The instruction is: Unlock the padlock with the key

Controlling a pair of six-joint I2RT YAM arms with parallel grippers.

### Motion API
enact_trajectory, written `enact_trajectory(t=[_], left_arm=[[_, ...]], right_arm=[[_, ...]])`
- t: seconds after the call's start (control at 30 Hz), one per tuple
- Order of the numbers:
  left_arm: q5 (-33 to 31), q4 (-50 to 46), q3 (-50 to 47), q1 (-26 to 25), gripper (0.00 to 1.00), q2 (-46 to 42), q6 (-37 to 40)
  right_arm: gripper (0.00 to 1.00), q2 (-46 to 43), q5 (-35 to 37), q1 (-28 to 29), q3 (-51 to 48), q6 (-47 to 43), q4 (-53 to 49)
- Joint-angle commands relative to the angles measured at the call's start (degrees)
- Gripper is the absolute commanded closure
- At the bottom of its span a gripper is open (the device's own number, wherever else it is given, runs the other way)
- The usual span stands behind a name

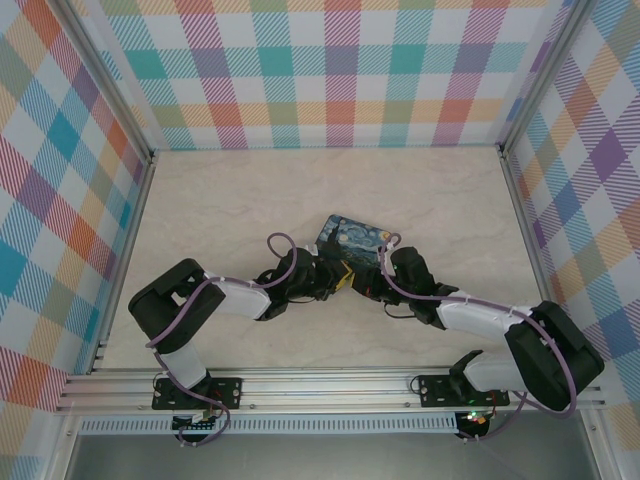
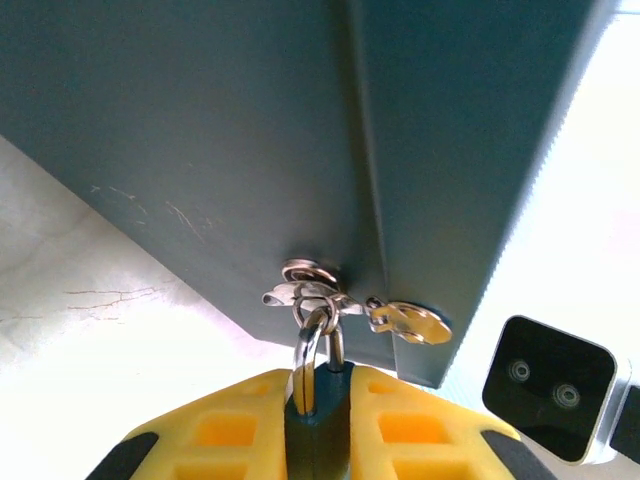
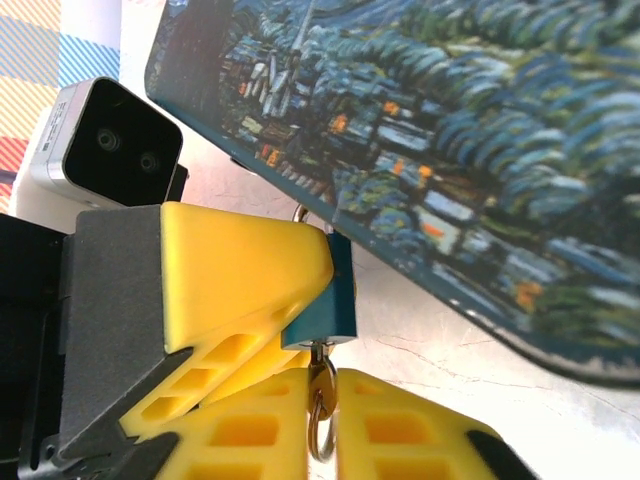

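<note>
Plainly, the weak point is the grip on the key [image 3: 321, 375]: the right jaws stand narrow on either side of its head, just below the padlock [image 3: 328, 300], and whether they truly pinch it I cannot tell. If they do not, a turn would likely slide over the metal and leave the lock shut. The key could also drop out with its key ring [image 3: 320, 435], which hangs in the gap between those jaws. The left jaws are closed on the padlock's teal body, with the shackle [image 2: 312, 335] rising just beyond them through the hasp [image 2: 310, 285] on the box [image 3: 480, 150]. A twist that outruns that hold could swing the lock on the hasp or drag the box across the desk [image 3: 440, 345]. Hidden are the keyway and how deep the key sits, since its blade vanishes into the padlock's underside. Whether the shackle has sprung is also unclear. From above, lock and key are too small to tell between the two wrists.
</note>
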Motion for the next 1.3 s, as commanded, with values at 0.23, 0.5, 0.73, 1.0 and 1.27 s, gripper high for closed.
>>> enact_trajectory(t=[0.23, 0.5, 0.73, 1.0, 1.27], left_arm=[[-1.6, 0.47, 0.07, -0.57, 1.0, -1.35, -0.44], [-1.02, -0.45, 1.2, -0.59, 1.0, -1.05, -0.4], [-1.59, -1.5, 0.92, -0.57, 1.0, -1.53, -0.41], [-1.61, -2.58, 1.04, -0.49, 1.0, -1.7, -1.4], [-1.86, -3.13, 0.94, -0.19, 1.0, -1.29, -4.8]], right_arm=[[0.63, -7.63, 4.13, -0.08, -0.08, -6.74, -9.1], [0.38, -16.58, 11.1, -1.31, 0.32, -16.42, -15.87], [0.0, -26.5, 22.04, -1.44, 1.64, -27.47, -19.23], [0.0, -31.0, 21.81, -1.47, 1.63, -41.77, -17.92], [0.0, -29.34, 16.95, -1.44, 5.24, -50.48, -23.33]])
